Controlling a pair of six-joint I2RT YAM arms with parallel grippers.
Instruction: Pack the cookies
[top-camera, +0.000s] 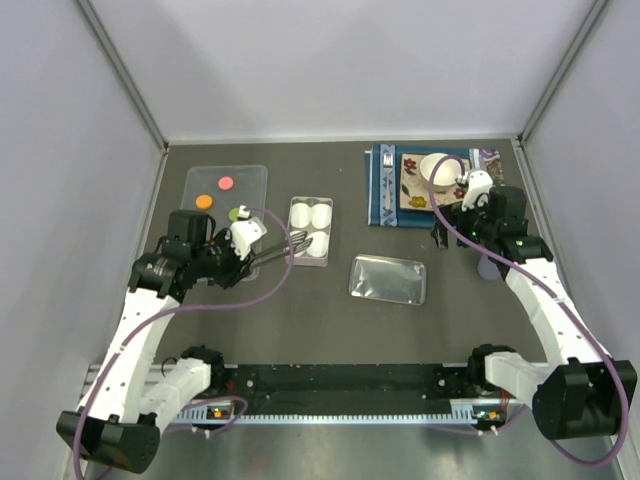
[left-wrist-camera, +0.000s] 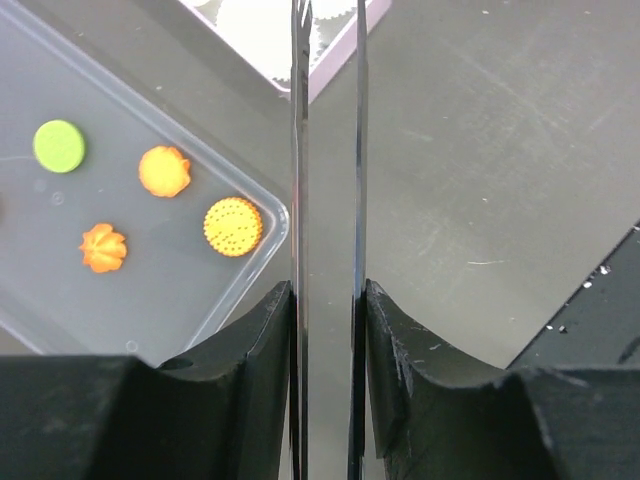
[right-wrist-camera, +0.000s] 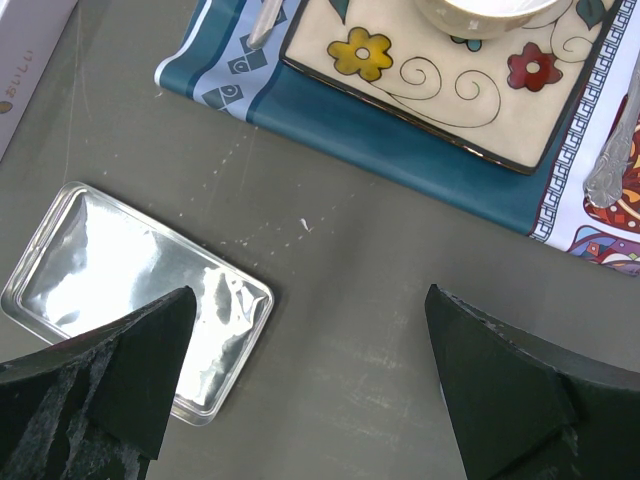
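Observation:
Several cookies lie on a clear tray (top-camera: 255, 178) at the back left: a pink one (top-camera: 226, 183), an orange one (top-camera: 204, 201) and a green one (top-camera: 241, 212). The left wrist view shows a green cookie (left-wrist-camera: 59, 146) and three orange ones (left-wrist-camera: 164, 171) on the tray (left-wrist-camera: 200, 300). My left gripper (top-camera: 250, 245) (left-wrist-camera: 328, 290) is shut on metal tongs (top-camera: 285, 243) (left-wrist-camera: 300, 150), whose tips reach the white four-cup box (top-camera: 309, 228). My right gripper (top-camera: 450, 222) (right-wrist-camera: 310, 310) is open and empty above bare table.
A silver tray (top-camera: 388, 279) (right-wrist-camera: 130, 290) lies at the middle, right of the box. A blue placemat (top-camera: 385, 190) (right-wrist-camera: 400, 150) at the back right carries a flowered square plate (right-wrist-camera: 440, 70), a white cup (top-camera: 438, 168) and cutlery.

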